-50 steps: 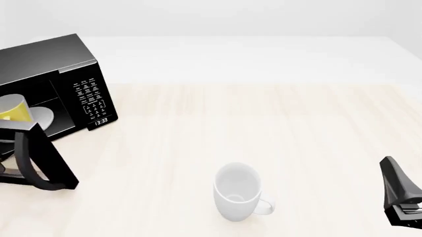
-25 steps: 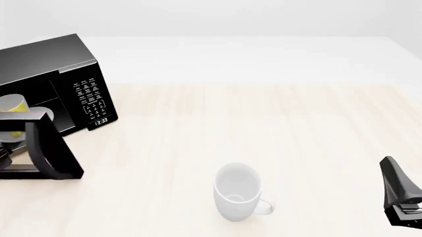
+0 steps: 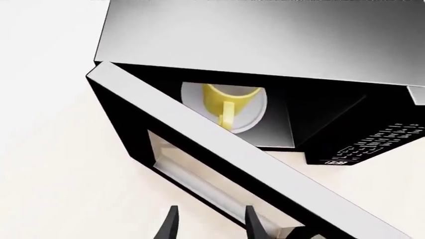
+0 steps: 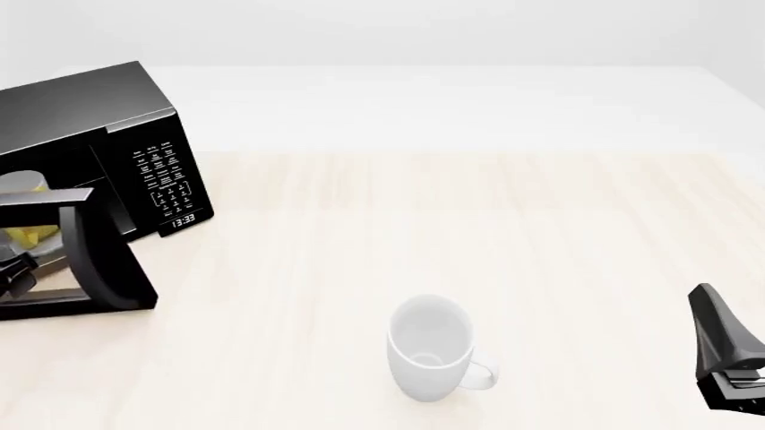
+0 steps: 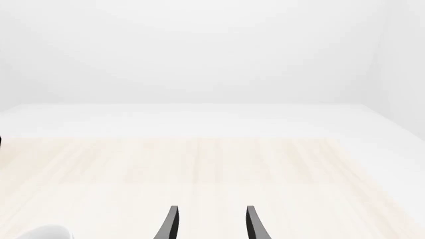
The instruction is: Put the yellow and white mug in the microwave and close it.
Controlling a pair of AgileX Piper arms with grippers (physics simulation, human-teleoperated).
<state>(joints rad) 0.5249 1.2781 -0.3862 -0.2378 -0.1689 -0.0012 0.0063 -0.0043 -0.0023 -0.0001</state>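
The black microwave (image 4: 102, 112) stands at the table's far left with its door (image 4: 106, 264) partly open. In the left wrist view the yellow and white mug (image 3: 229, 97) stands upright on the white round plate (image 3: 256, 117) inside the microwave (image 3: 265, 35), handle toward the opening. My left gripper (image 3: 211, 226) is open, with its fingertips right at the outer face of the door (image 3: 219, 169) and nothing between them. In the front view only a yellow patch of the mug (image 4: 29, 236) shows behind the door. My right gripper (image 4: 726, 358) rests open at the near right, far from both.
A larger all-white mug (image 4: 431, 346) stands upright at the table's near middle; its edge (image 5: 45, 232) shows in the right wrist view. The keypad and display (image 4: 167, 184) face right of the door opening.
The microwave door has swung further toward the cavity, and it now hides more of the mug in the front view. The right arm has not moved.
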